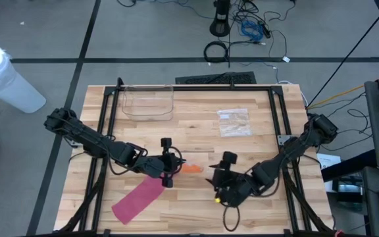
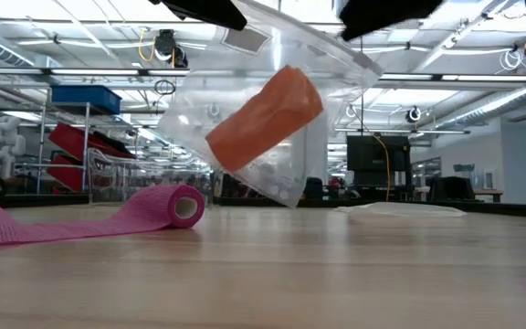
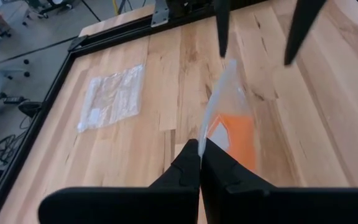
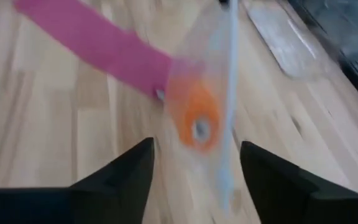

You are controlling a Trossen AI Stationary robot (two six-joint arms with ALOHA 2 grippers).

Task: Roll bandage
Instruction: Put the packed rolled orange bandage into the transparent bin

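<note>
The pink bandage (image 1: pixel 140 196) lies partly unrolled on the wooden table (image 1: pixel 196 125), its loose strip running toward the near left corner. From above we see only a flat pink band, but the low view shows the rolled end (image 2: pixel 183 206) standing on its edge on the wood, hollow core facing the camera, with the strip trailing off to the side.

Above the table hangs a clear plastic bag (image 2: pixel 281 119) with an orange roll (image 2: pixel 265 117) inside it. In the low view we see the bag tilted and well clear of the wood. In the high view we can only pick out the orange roll (image 1: pixel 190 168) between the two arms, the bag being almost invisible there.

The left gripper (image 3: pixel 199 163) has its fingers pressed together on the edge of the bag (image 3: pixel 229 99), as its own wrist view shows plainly, with the orange roll (image 3: pixel 234 138) just beyond the fingertips. From above we see that gripper (image 1: pixel 167 168) near the middle of the table, just beside the rolled end of the bandage.

The right gripper (image 4: pixel 196 165) stands with its fingers spread wide, holding nothing. Its wrist view looks at the orange roll (image 4: pixel 196 121) end-on through the bag, with the pink strip (image 4: pixel 98 43) behind. From above it (image 1: pixel 224 172) sits just to the right of the bag.

The high view shows a clear tub (image 1: pixel 149 102) and a flat empty bag (image 1: pixel 233 122) farther back on the table.
</note>
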